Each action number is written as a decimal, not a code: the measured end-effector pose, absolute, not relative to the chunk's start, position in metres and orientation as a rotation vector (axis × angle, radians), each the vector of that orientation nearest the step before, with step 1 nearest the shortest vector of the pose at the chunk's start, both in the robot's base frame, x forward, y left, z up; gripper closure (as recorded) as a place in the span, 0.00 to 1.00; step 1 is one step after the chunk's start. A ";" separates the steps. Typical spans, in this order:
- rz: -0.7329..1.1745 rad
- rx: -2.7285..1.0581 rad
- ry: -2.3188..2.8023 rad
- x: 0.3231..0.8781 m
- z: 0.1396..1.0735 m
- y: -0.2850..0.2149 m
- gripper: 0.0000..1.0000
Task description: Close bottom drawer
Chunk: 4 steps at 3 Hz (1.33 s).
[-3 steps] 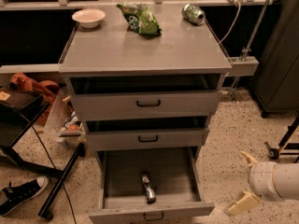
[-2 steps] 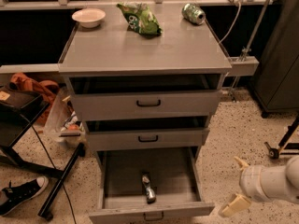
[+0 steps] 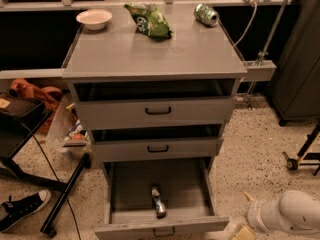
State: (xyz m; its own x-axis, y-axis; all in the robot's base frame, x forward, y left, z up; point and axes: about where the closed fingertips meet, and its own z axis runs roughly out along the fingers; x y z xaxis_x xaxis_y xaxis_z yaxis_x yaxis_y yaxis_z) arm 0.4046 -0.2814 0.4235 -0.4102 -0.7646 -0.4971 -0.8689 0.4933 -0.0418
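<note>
The grey cabinet (image 3: 155, 54) has three drawers. The bottom drawer (image 3: 162, 227) is pulled far out, and its front with the small black loop handle (image 3: 164, 231) sits at the lower edge of the view. A small silvery bottle-like object (image 3: 158, 202) lies inside it. My gripper (image 3: 245, 215) is on the white arm (image 3: 287, 214) at the lower right, just right of the drawer front's right end and apart from it. Its yellowish fingers (image 3: 248, 197) are spread open and hold nothing.
The top drawer (image 3: 156, 111) and middle drawer (image 3: 156, 148) stand slightly open. A white bowl (image 3: 94, 18), green bag (image 3: 150, 20) and can (image 3: 206, 14) lie on the cabinet top. A black stand leg (image 3: 67, 194) and a shoe (image 3: 22, 210) are at left, and another stand base (image 3: 302, 156) is at right.
My arm and gripper have moved much lower, closer to the right end of the bottom drawer's front. The drawers have not moved.
</note>
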 end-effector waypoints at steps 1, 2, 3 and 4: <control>0.268 -1.309 2.284 0.408 0.357 -0.280 0.00; 0.268 -1.309 2.284 0.408 0.357 -0.280 0.00; 0.253 -1.309 2.275 0.407 0.356 -0.278 0.00; 0.283 -1.372 2.219 0.416 0.342 -0.263 0.00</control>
